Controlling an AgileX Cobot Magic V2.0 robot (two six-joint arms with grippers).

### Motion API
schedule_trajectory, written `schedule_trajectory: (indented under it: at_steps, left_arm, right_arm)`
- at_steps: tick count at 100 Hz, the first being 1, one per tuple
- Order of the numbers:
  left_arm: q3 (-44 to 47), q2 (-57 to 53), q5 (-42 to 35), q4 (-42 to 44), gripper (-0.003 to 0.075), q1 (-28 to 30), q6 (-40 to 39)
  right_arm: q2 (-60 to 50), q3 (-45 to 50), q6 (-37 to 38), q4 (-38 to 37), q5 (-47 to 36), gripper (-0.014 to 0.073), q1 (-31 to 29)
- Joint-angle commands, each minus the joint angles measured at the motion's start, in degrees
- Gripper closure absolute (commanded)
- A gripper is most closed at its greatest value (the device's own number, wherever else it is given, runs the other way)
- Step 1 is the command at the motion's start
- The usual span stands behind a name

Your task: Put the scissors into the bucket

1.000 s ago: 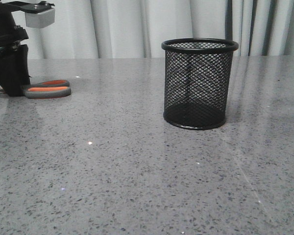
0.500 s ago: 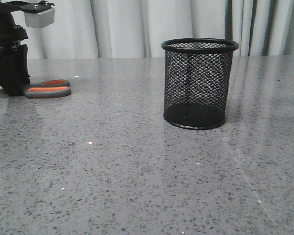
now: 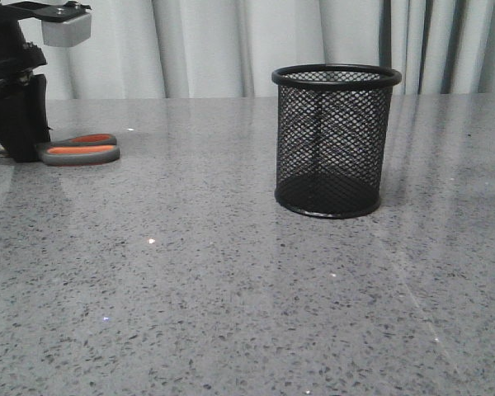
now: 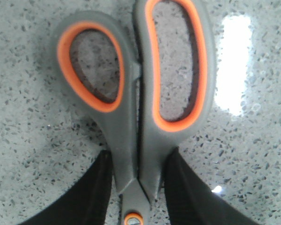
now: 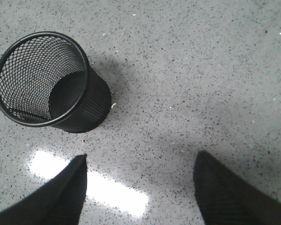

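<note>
Scissors (image 4: 138, 108) flat on tabletop (image 3: 231, 289) at far left, well apart from bucket (image 3: 336, 140). Left gripper (image 4: 139, 187) fingers straddle handle necks, touching both sides, apparently clamped. Long axis runs between fingers. Right gripper (image 5: 140, 187) wide, empty, near bucket.

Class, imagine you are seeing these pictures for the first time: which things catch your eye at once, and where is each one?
The black mesh bucket stands upright and empty, right of centre on the speckled grey table. At the far left, the scissors lie flat on the table, their orange-lined handles bright against the grey. The left gripper has a finger on each side of them just below the handles, while the right gripper hangs open above the table near the bucket.
</note>
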Motion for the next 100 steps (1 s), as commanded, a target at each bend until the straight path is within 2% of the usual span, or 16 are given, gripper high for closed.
schedule_trajectory:
  at_steps: [1,100]
  left_arm:
    - [-0.9,-3.2,2.2,-1.0,0.0575,0.1,-0.7]
    - [-0.9,-9.4,2.2,-1.1,0.0575,0.1,-0.9]
  right_arm:
    - [-0.7,-1.8,-0.5,0.7,-2.6,0.0157,0.0]
    - [-0.7,-1.8,-0.5,0.7,-2.6,0.0157,0.0]
